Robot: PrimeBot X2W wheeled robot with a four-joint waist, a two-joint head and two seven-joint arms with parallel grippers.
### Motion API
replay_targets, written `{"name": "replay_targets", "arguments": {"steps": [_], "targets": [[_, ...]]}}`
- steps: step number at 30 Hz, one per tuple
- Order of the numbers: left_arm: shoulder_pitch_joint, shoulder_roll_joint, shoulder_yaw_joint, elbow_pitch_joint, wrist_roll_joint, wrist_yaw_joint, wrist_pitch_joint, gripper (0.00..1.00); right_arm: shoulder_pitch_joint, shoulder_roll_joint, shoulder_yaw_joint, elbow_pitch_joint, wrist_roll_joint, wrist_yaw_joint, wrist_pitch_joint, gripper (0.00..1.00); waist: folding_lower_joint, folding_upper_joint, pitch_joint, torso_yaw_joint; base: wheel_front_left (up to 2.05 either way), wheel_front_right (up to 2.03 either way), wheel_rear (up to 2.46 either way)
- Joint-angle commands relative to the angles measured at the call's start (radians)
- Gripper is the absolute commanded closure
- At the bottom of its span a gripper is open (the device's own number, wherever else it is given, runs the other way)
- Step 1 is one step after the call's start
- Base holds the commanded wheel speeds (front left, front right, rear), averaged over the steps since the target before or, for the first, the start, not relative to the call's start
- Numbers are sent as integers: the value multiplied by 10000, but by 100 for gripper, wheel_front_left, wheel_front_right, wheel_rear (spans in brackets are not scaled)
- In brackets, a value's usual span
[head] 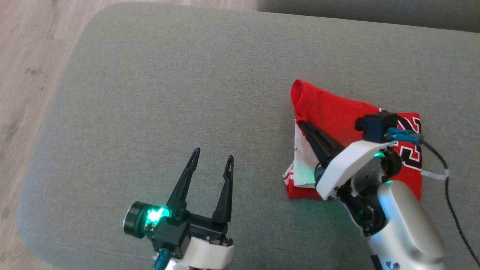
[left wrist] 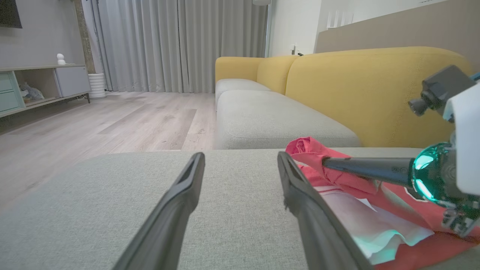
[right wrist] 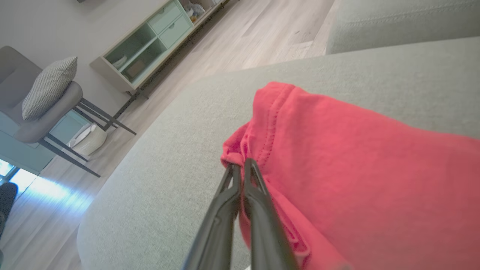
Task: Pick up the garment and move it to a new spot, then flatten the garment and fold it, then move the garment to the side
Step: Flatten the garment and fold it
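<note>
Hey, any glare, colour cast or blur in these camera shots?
Head view: green light beside the right gripper tints the garment where white. Left wrist view: same teal cast; left gripper soft near the lens. Right wrist view: sunlit floor blown out.

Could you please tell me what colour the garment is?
The garment is red, white inside; head view.
</note>
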Motion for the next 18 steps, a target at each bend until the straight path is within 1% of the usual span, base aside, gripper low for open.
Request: {"name": "replay_targets", "arguments": {"steps": [1, 4, 5, 6, 7, 8, 9, 18], "targets": [[-281, -71, 305, -284, -46, 68, -51, 0, -341, 53, 376, -196, 82, 67, -151, 100, -1, 0, 19, 96, 0, 0, 0], [-254, -71, 340, -288, -65, 86, -51, 0, -315, 54, 747, 74, 147, 67, -211, 100, -1, 0, 9, 122, 0, 0, 0], [-239, -71, 354, -285, -61, 89, -51, 0, -293, 54, 811, 118, 165, 67, -209, 97, -1, 0, -9, 107, 0, 0, 0], [-221, -71, 370, -275, -53, 90, -51, 0, -269, 54, 868, 141, 172, 67, -211, 73, -1, 0, -34, 84, 0, 0, 0], [-201, -71, 395, -259, -42, 92, -51, 0, -235, 54, 923, 153, 185, 67, -218, 56, -1, 0, -78, 44, 0, 0, 0], [-184, -72, 414, -239, -32, 90, -51, 0, -193, 54, 942, 149, 193, 67, -239, 14, -1, 0, -119, 12, 0, 0, 0], [-171, -72, 433, -213, -18, 82, -51, 0, -151, 54, 899, 125, 147, 67, -335, 0, -1, 0, -178, -21, 0, 0, 0], [221, -72, 783, -25, 25, -26, -51, 0, 808, 54, 45, -185, -228, 67, -2025, 0, -1, 0, -1093, -265, 0, 0, 0]]}}
